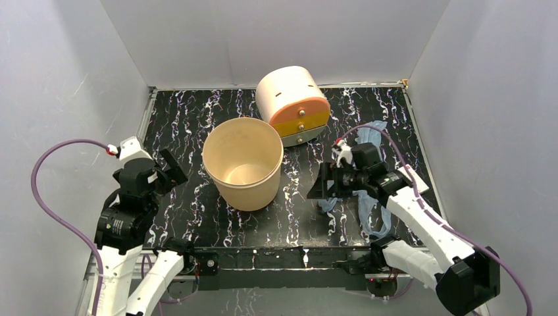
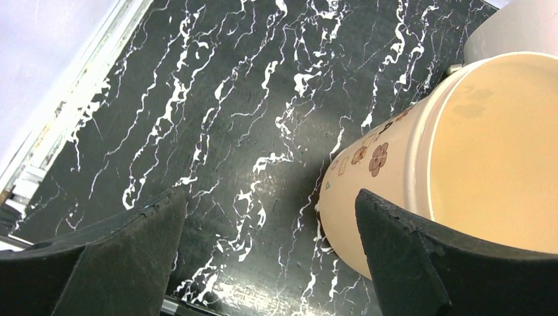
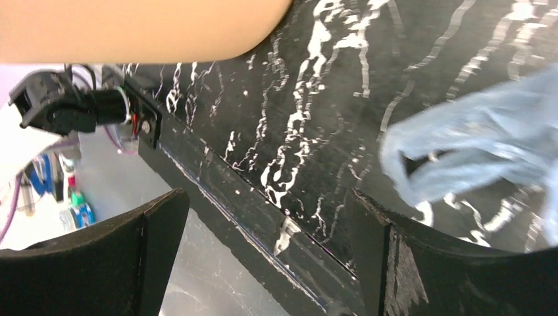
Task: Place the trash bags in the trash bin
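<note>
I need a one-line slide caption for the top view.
The pale-blue trash bag lies on the table, right of the empty beige trash bin.

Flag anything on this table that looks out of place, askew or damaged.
The pale-blue trash bag sprawls crumpled across the right side of the table, partly beneath the right hand, outside the beige trash bin. The bin stands upright; nothing looks spilled or broken.

left arm [image 1: 125, 220]: white links, black joint housings | right arm [image 1: 421, 220]: same white and black, large black block at elbow | purple cable [image 1: 46, 191]: one per arm, red fitting at wrist end | left end effector [image 2: 270, 197], right end effector [image 3: 266, 197]: broad matte-black fingers [image 2: 125, 257], rough chipped edges
</note>
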Motion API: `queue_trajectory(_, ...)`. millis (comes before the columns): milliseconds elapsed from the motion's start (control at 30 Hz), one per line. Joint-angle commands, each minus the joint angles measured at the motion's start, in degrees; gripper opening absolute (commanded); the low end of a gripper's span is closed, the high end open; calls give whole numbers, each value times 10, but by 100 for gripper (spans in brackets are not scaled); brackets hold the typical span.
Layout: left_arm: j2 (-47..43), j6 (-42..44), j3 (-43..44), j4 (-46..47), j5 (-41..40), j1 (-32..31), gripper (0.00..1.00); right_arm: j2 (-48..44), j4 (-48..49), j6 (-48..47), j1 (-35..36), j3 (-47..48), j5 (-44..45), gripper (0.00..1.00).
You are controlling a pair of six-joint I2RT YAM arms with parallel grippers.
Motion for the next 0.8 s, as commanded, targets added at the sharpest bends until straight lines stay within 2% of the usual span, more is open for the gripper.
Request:
queue_trajectory(0, -22, -42, -10, -33, -6, 5, 98, 14, 158, 78, 108, -30, 18, 98)
queue_trajectory(133, -31, -43, -13, -35, 5, 6, 98, 24, 319, 110, 237, -74, 136, 99)
queue_trajectory(233, -30, -38, -11, -32, 3, 6, 98, 55, 475, 116, 294, -110, 180, 98)
queue_trajectory(300, -27, -34, -8, -30, 1, 6, 98, 93, 525, 92, 323, -100, 209, 99)
queue_trajectory(533, -13, -14, 21, -25, -26, 6, 98, 256, 666, 59, 349, -25, 286, 99)
queue_trajectory(667, -8, -11, 38, -29, -40, 7, 98, 365, 699, 48, 356, 54, 319, 99)
queue_trajectory(767, -8, -10, 44, -30, -42, 6, 98, 448, 666, 38, 356, 142, 303, 99)
